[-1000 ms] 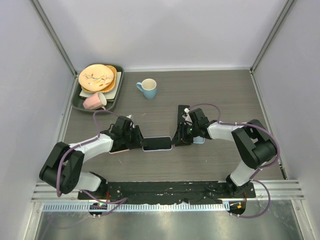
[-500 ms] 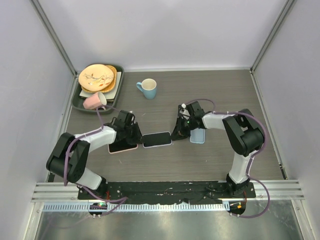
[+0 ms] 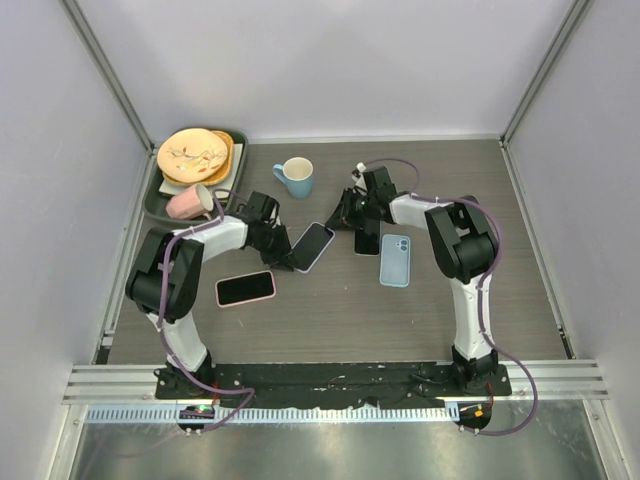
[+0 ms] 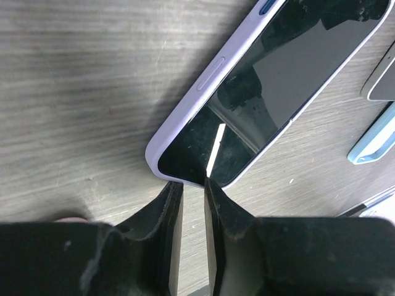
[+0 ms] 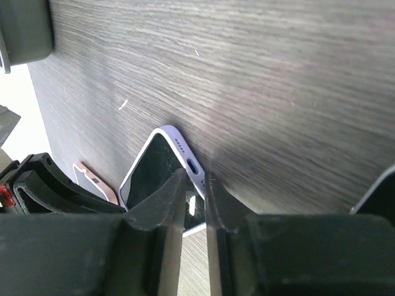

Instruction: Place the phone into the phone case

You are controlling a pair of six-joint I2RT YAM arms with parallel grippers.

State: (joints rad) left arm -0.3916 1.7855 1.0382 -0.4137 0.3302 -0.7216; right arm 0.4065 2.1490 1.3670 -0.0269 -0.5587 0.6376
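A phone with a dark screen in a lilac case (image 3: pixel 312 246) lies diagonally on the table. My left gripper (image 3: pixel 284 254) is at its near left corner. In the left wrist view the fingers (image 4: pixel 191 182) stand almost together, tips touching that corner of the phone (image 4: pixel 278 74). My right gripper (image 3: pixel 340 217) is at the far end. In the right wrist view the narrow-gapped fingers (image 5: pixel 195 179) sit over the port end of the phone (image 5: pixel 154 169).
A pink-cased phone (image 3: pixel 246 288) lies near left. A black phone (image 3: pixel 367 241) and a light blue case (image 3: pixel 395 260) lie to the right. A blue mug (image 3: pixel 297 176) and a tray (image 3: pixel 160 205) with plates and a pink cup stand at the back left.
The lilac-cased phone has moved away from the near edge and turned from crosswise to diagonal. Both grippers moved toward the far side with it, staying at its ends.
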